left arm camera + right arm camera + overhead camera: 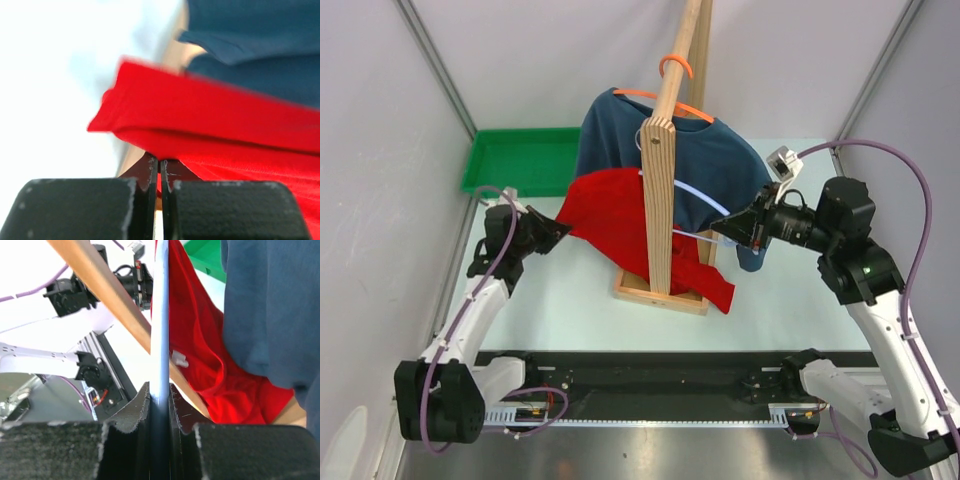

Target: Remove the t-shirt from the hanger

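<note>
Now | left gripper (556,232) pinches edge of red shirt (607,210), likely to drag it toward left edge | right gripper (734,232) clamps white hanger (705,198), apparently bracing it mid-table

Most of the orange hanger (695,111) is lost to us: only its hook and central bar clear the blue shirt (720,170). The white hanger (705,197) sits largely in view right of the wooden post, with its left end under the red shirt (610,215). Red cloth covers part of the stand base (635,290). In the left wrist view we get the red shirt blurred and running off the right edge. In the right wrist view the right edge cuts the blue shirt and the top edge cuts the white hanger.
</note>
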`<state>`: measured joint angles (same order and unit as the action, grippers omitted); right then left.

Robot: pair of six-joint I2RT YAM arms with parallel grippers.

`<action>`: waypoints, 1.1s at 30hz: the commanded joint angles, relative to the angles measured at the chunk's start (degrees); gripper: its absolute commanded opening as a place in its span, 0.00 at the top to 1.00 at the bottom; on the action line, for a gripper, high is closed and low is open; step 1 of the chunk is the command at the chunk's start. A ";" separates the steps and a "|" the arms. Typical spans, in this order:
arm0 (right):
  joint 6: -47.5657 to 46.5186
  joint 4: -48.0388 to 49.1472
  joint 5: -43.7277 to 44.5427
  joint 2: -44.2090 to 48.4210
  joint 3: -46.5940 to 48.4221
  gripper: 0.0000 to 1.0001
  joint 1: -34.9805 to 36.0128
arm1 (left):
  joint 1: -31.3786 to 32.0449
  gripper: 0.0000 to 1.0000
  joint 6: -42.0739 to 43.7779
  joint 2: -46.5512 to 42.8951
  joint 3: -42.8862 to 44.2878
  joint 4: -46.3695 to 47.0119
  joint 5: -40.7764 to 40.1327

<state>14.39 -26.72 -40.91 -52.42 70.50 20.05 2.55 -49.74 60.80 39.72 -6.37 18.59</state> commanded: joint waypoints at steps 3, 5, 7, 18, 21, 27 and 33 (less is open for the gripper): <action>-8.32 -3.59 3.62 3.03 4.11 1.00 -0.37 | -2.37 1.00 -5.80 -5.60 -4.03 -7.16 -12.17; -11.92 -6.48 5.39 2.85 5.78 1.00 -0.37 | -5.00 1.00 -6.69 -6.65 -5.27 -7.78 -12.35; -14.55 -9.91 6.71 2.76 8.42 1.00 -0.37 | -5.62 1.00 -8.01 -7.79 -6.85 -8.04 -12.96; -20.90 -15.47 8.30 3.12 13.70 1.00 -0.54 | -6.06 1.00 -6.87 -8.85 -5.45 -10.42 -14.81; -20.63 -14.24 6.11 1.02 15.89 1.00 -0.54 | -5.97 0.99 -5.29 -9.20 -4.75 -10.77 -14.46; -20.20 -11.52 1.53 -5.84 23.36 1.00 -0.45 | -5.89 1.00 -4.67 -11.13 -6.06 -10.24 -10.51; -18.00 -7.82 -1.19 -10.50 29.34 1.00 -0.46 | -5.89 1.00 -4.23 -13.33 -6.68 -10.41 -9.71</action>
<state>-4.95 -41.04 -38.61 -61.58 94.08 19.73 -2.68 -55.42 49.19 32.45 -17.76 7.99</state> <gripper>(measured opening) 0.159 0.009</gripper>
